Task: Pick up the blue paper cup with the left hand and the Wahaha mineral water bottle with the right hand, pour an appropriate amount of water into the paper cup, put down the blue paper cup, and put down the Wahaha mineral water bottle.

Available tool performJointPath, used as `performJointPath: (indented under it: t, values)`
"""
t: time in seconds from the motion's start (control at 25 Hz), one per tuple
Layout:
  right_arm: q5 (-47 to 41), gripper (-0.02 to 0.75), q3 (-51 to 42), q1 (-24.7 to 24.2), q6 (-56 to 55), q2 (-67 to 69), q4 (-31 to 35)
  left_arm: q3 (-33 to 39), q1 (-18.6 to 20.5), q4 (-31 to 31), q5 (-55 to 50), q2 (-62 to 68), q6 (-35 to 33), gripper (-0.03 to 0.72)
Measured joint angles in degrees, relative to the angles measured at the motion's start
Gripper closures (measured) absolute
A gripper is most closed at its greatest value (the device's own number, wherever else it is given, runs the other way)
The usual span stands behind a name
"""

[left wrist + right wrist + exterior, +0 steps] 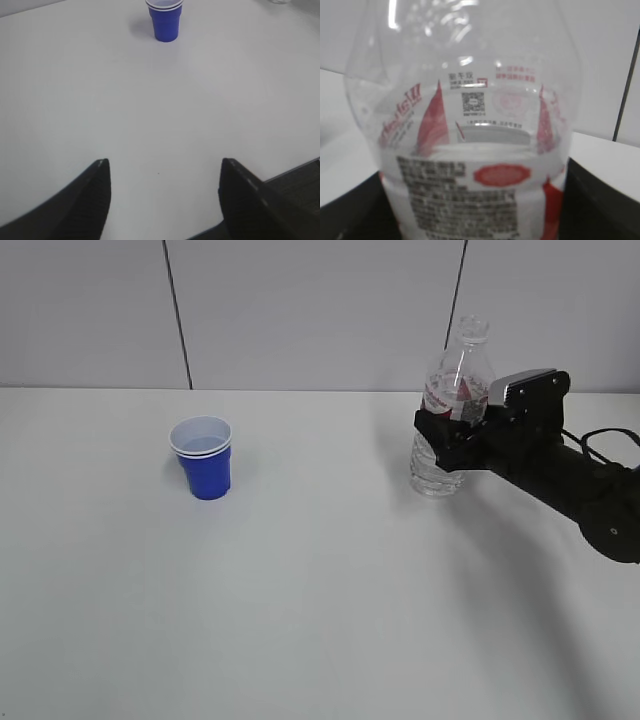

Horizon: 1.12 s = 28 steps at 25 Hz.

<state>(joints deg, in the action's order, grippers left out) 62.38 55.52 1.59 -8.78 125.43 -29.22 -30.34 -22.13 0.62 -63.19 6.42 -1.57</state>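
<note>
The blue paper cup [206,468] stands upright on the white table [320,620], left of centre, with nothing touching it. In the left wrist view the blue paper cup [165,25] is far ahead of my left gripper [164,165], whose jaws stand wide open and empty over bare table. The Wahaha mineral water bottle [447,390] stands upright at the right, capless, its base on the table. My right gripper [445,435] reaches around its middle from the right. The bottle [475,150] fills the right wrist view, with a dark finger close on each side. Whether the fingers press it does not show.
A grey panelled wall [320,310] runs behind the table. The table's near edge [295,170] shows beside my left gripper, with dark floor beyond it. My left arm is out of the exterior view.
</note>
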Motion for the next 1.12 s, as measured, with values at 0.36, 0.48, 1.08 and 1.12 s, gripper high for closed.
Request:
performJointPath:
  t: [0.36, 0.48, 1.08, 1.12]
  values:
    - [0.3, 0.154, 0.0, 0.0, 0.0, 0.0, -1.3, 0.0, 0.0, 0.0, 0.0, 0.0, 0.0, 0.179]
    - [0.5, 0.146, 0.0, 0.0, 0.0, 0.0, -1.9, 0.0, 0.0, 0.0, 0.0, 0.0, 0.0, 0.179]
    - [1.4, 0.138, 0.0, 0.0, 3.0, 0.0, -2.1, 0.0, 0.0, 0.0, 0.0, 0.0, 0.0, 0.189]
    - [1.5, 0.131, 0.0, 0.0, 3.3, 0.0, -2.1, 0.0, 0.0, 0.0, 0.0, 0.0, 0.0, 0.189]
